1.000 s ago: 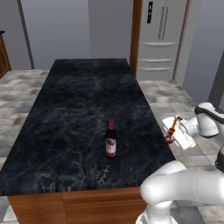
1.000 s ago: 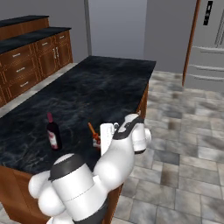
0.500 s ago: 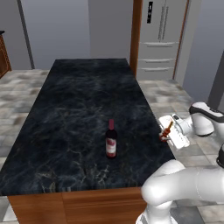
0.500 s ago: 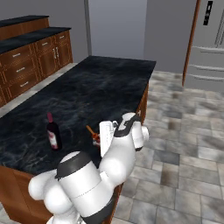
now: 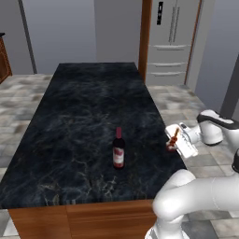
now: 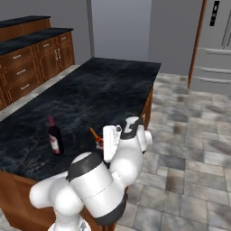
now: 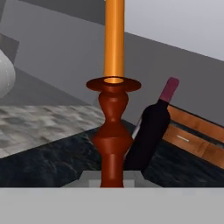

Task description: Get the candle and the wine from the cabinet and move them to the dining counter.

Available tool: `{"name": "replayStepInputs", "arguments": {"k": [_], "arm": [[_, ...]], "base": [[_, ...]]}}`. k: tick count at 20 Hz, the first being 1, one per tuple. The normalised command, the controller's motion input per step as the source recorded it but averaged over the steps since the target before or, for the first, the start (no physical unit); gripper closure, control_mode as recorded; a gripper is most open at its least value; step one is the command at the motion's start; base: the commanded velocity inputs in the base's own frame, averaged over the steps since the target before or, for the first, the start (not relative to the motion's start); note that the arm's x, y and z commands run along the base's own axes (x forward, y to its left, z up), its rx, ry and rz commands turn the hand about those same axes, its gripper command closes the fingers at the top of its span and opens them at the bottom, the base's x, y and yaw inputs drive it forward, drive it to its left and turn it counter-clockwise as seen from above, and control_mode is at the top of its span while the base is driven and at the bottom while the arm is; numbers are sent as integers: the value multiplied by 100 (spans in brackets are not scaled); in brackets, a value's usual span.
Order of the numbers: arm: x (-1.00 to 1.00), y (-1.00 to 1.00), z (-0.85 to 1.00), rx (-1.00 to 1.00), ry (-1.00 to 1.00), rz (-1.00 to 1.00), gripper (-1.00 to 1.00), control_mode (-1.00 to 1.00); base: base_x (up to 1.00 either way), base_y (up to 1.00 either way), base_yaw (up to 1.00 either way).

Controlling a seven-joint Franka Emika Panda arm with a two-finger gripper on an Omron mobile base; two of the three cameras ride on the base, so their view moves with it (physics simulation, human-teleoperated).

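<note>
The wine (image 5: 118, 149) stands upright on the dining counter (image 5: 84, 112), near its front right part; it also appears as the wine (image 6: 55, 136) and the wine (image 7: 151, 127). My gripper (image 5: 172, 144) is shut on the candle (image 5: 173, 138), a thin orange taper in a dark red holder, tilted over the counter's right edge. From the right, the candle (image 6: 96, 136) sits just left of my gripper (image 6: 101, 143), above the counter (image 6: 90, 94). In the hand view the candle (image 7: 113, 113) fills the middle, its holder base hidden at the bottom.
A grey refrigerator (image 5: 170, 42) stands beyond the counter's far right corner. Brown drawer cabinets (image 6: 27, 67) with a dark top line the left wall. Tiled floor (image 6: 189, 149) lies open to the counter's right.
My gripper has carried the candle leftward, from beside the counter's right edge to over that edge, closer to the wine. The wine has not moved.
</note>
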Motion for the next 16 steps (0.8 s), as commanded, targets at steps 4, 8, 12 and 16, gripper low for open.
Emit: {"name": "replayStepInputs", "arguments": {"k": [4,8,12,16], "arm": [[17,10,-23,0,10,0,100,-100],[17,17,-24,1,0,0,100,-100],[25,10,-17,0,2,0,100,-100],[28,11,-16,0,1,1,100,-100]], "base": [[0,0,0],[0,0,0],[0,0,0],[0,0,0]]}}
